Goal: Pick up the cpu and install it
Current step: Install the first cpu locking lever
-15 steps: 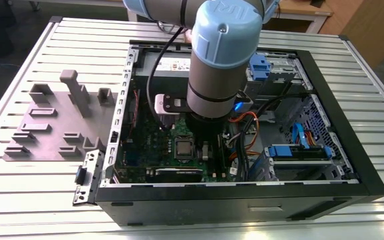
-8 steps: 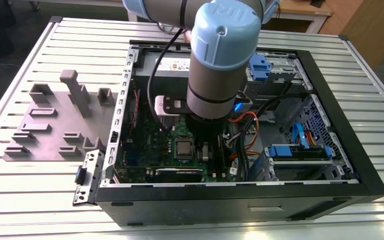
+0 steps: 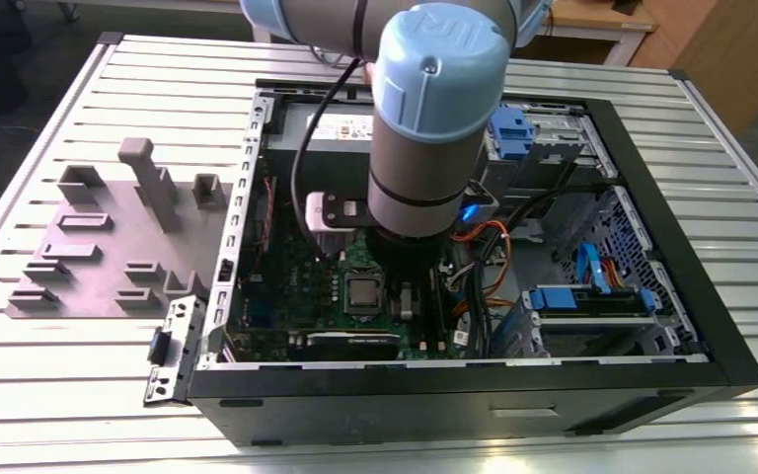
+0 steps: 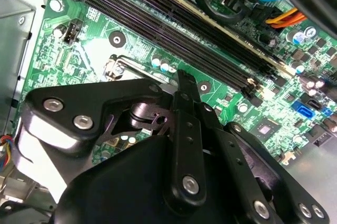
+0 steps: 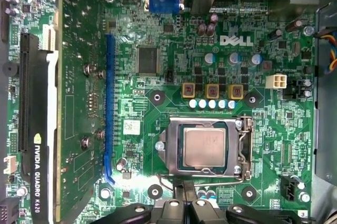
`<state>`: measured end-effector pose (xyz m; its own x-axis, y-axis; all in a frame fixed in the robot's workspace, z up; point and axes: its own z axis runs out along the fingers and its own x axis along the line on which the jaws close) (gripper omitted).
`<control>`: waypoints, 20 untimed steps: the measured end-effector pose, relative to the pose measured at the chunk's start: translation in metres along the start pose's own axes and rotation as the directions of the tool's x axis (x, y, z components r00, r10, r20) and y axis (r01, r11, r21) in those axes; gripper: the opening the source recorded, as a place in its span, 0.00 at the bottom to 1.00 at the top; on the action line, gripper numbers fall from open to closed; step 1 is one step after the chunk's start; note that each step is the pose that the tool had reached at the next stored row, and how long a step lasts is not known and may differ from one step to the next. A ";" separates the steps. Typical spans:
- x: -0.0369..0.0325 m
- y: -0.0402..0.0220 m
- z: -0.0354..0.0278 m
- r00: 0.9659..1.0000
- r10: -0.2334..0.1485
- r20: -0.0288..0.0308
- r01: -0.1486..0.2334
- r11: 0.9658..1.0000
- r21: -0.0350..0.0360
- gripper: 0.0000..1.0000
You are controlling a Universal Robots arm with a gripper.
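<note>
I am holding my gripper (image 5: 188, 209) at the first wrist view's bottom edge, just beside the socket frame (image 5: 206, 146) where the cpu (image 5: 205, 147) is sitting; it is shut on nothing.

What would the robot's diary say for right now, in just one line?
hand: above green motherboard, inside black computer case | small silvery square cpu: seated in silver metal socket frame | hand: not holding cpu

Slatted table (image 3: 748, 212) under computer case (image 3: 485, 405), grey tray (image 3: 103, 257)
</note>
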<state>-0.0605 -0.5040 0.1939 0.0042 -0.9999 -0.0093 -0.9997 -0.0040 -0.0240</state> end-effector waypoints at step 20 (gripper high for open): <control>0.0000 0.0003 0.0052 1.000 0.000 0.002 0.000 1.000 0.003 0.11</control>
<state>-0.0607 -0.5040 0.1887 0.0043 -0.9999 -0.0116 -0.9996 -0.0040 -0.0273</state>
